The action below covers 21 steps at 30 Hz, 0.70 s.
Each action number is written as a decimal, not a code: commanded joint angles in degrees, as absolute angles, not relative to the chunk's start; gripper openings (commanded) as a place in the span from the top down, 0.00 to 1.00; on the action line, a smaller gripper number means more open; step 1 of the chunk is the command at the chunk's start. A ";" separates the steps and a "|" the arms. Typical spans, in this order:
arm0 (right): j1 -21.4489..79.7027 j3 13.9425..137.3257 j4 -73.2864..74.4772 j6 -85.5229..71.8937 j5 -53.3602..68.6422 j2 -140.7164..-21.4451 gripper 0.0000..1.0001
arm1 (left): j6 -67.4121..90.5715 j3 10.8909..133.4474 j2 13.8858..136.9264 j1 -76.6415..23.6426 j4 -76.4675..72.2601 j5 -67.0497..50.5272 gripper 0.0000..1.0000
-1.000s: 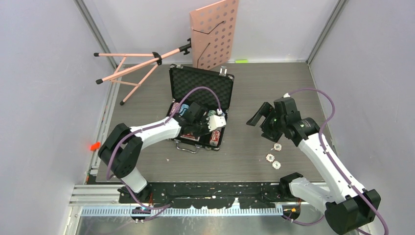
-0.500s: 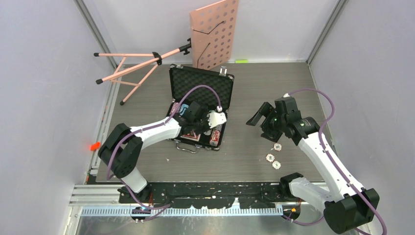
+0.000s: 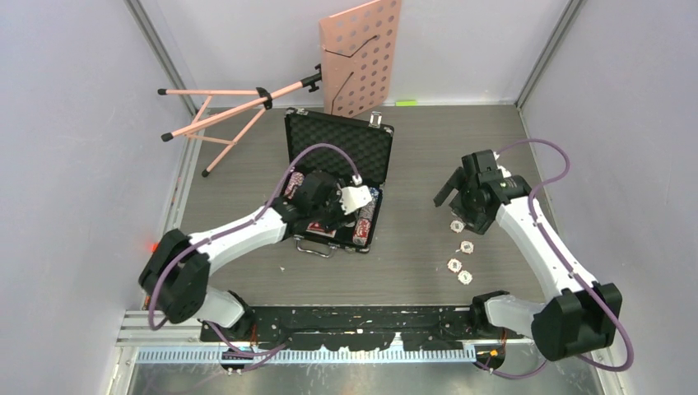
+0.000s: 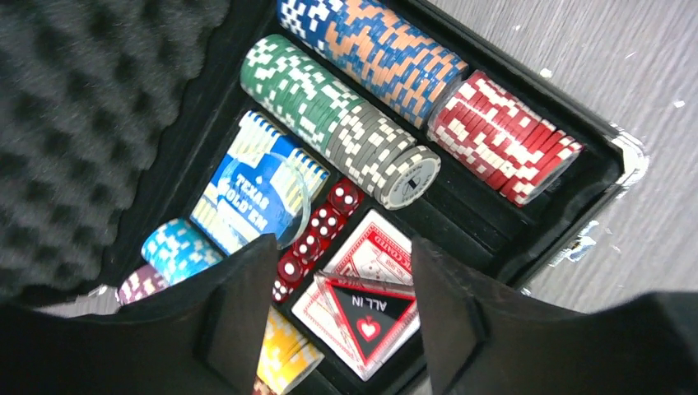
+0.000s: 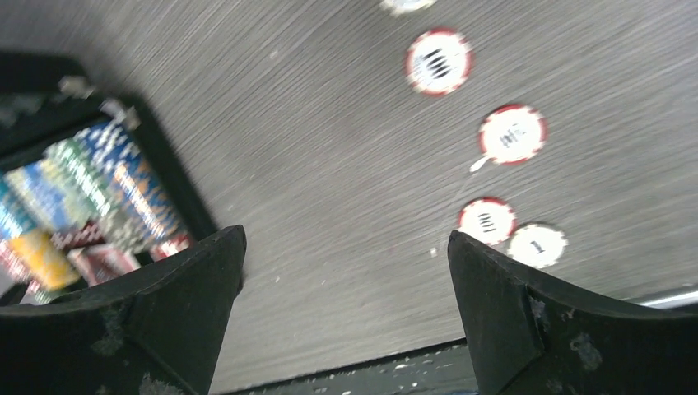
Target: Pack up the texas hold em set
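Over the open case [image 3: 337, 148] at mid-table, the left gripper [image 4: 339, 255] hung with jaws wide and empty above the dice [image 4: 317, 234] and cards [image 4: 362, 304]. Chip rows [image 4: 346, 115] filled the slots beside them. To the right, the right gripper [image 5: 342, 247] was also spread wide and held nothing, near several loose chips [image 5: 512, 134] lying flat on the table [image 3: 411, 255]. Those probably had yet to be packed. Lying flat, a chip could skid away from closing fingers. If both arms met over the tray, they could collide.

case [image 3: 337, 148] left of centre, chip rows [image 4: 346, 115] and dice [image 4: 317, 230] inside, loose chips [image 3: 467, 246] right, stand [image 3: 362, 53] behind
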<state>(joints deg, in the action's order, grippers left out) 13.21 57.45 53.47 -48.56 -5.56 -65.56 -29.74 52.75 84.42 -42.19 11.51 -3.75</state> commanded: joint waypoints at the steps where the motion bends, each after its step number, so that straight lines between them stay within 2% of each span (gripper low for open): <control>1: 8.33 60.28 55.23 -45.67 -14.05 -68.76 0.00 | -23.06 48.52 76.10 -41.92 5.08 -1.53 0.29; 4: 5.44 59.96 53.27 -45.28 -14.39 -72.15 0.00 | -11.50 45.80 71.37 -41.92 1.75 6.37 0.12; 7: 3.16 60.00 51.08 -44.59 -14.72 -76.00 0.05 | -1.13 45.27 68.53 -41.84 3.99 12.19 0.01; 10: 1.40 60.76 48.31 -43.80 -12.84 -79.65 0.10 | 9.81 45.52 66.60 -41.84 8.26 15.22 0.00; 12: 0.88 61.88 46.57 -43.36 -10.61 -82.95 0.12 | 24.08 45.67 64.93 -41.79 13.08 24.22 0.00; 13: 0.83 62.36 46.09 -43.26 -9.97 -85.27 0.12 | 27.15 45.55 63.87 -41.52 15.22 24.11 0.00; 15: 0.80 64.20 45.43 -42.97 -8.77 -88.74 0.14 | 25.30 43.96 61.49 -41.22 15.43 18.48 0.00; 21: 0.79 67.68 43.97 -43.26 -7.05 -96.51 0.18 | 27.66 39.69 56.28 -41.22 16.58 16.11 0.00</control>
<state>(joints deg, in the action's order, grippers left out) 0.89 64.77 46.33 -43.59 -8.60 -94.13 22.28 41.67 59.11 -41.34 14.94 16.56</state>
